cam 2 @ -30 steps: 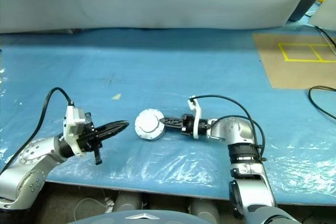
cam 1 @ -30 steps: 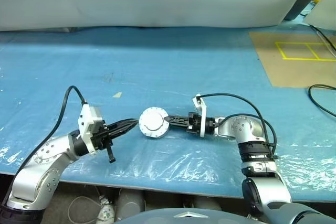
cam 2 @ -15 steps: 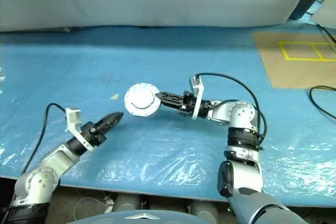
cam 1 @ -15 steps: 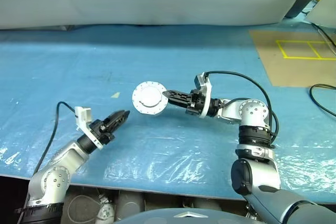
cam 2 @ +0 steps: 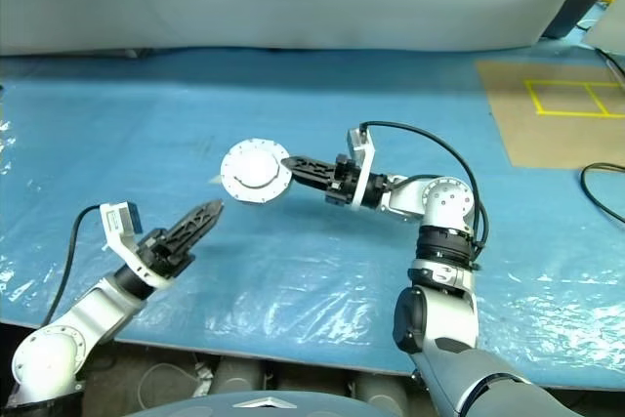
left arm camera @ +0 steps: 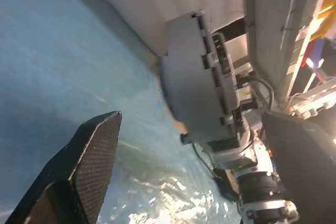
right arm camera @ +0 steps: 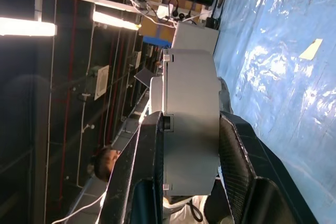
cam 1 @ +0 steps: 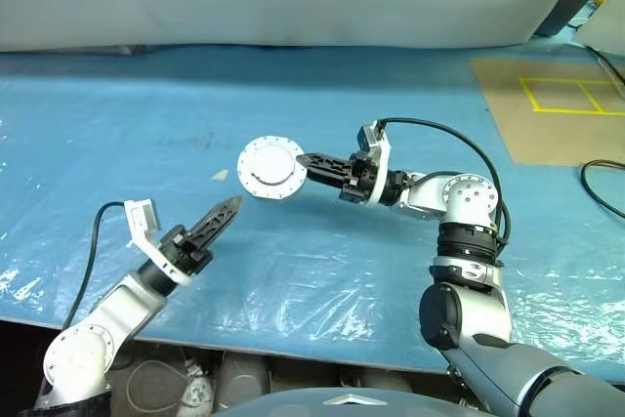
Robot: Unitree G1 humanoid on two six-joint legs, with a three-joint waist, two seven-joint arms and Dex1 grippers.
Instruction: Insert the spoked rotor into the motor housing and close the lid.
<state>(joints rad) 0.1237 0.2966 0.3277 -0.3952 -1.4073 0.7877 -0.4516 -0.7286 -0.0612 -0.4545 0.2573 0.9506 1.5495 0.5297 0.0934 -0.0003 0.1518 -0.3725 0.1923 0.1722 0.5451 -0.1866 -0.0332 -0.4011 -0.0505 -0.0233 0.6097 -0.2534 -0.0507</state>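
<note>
Clearly rigid and weighty, the closed motor housing hangs edge-pinched in the right gripper; left gripper gapes empty.

Right arm bent at the elbow, forearm reaching across toward the robot's left, raised off the table. Right gripper points left, roughly level; its two black fingers clamp a grey disc edge-on, one on each flat face, disc held flat in the air.

Left arm low at the near left, forearm angled forward and right. Left gripper tilted slightly upward, fingers spread apart, empty, well short of the disc.
</note>
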